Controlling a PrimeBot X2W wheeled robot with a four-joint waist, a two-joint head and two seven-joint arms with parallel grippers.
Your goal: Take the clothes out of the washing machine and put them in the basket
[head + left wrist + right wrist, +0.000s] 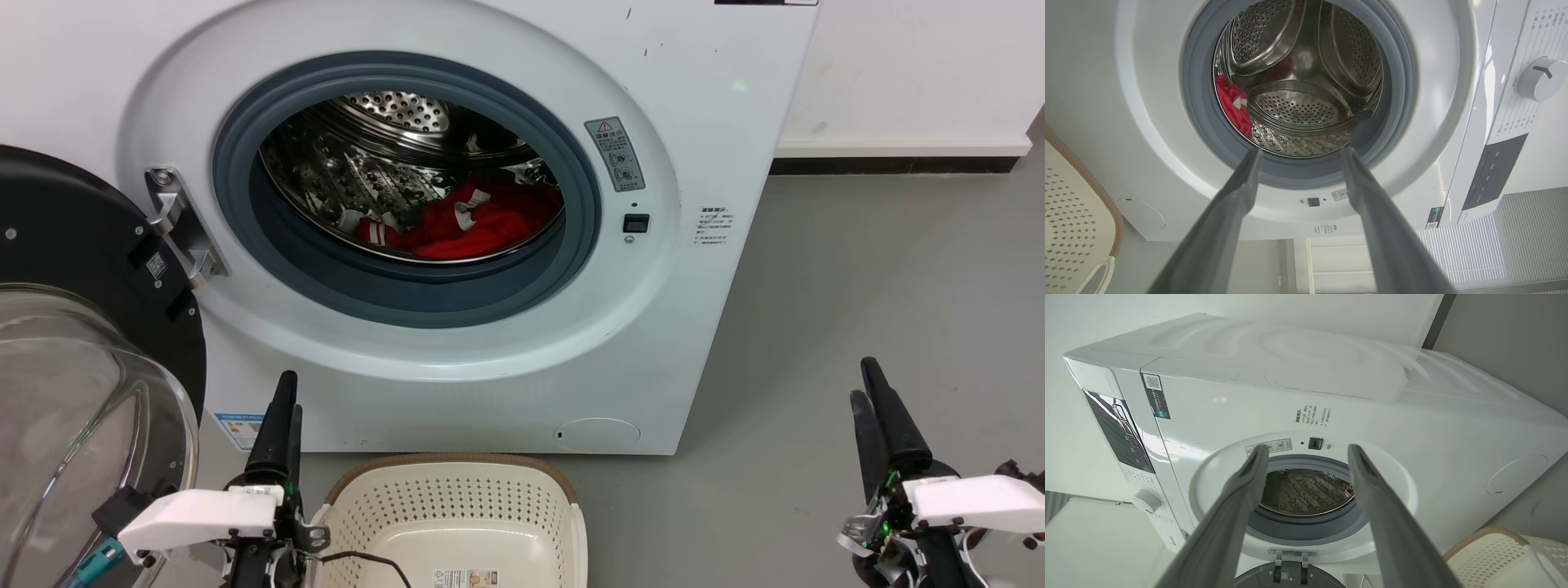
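Front of a large white front-loading washing machine (718, 98), head view, with its round black-rimmed glass door (82, 245) swung open to the left on a metal hinge (184, 224). Inside the grey rubber ring (326, 282), the shiny perforated steel drum (367, 163) holds the soft bright red clothes (482, 229), heaped on the drum's lower wall toward the right of the opening (white striped cuffs at the heap's left edge, a white tag near its top). The small cream plastic basket (457, 498), pierced with rows of holes and edged by a brown rim, stands on the grey floor (857, 286) just before the machine and below the opening; a label sticker shows on its bottom. The left gripper (291, 392) rises just beside the basket's left rim. The right gripper (861, 380) stands well apart from the basket, over bare floor at the lower right. In each wrist view, that arm's two long dark fingers (1224, 212) are spread wide and frame the drum mouth. Both grippers are parted and hold nothing, and both are clear of the machine and the clothes.
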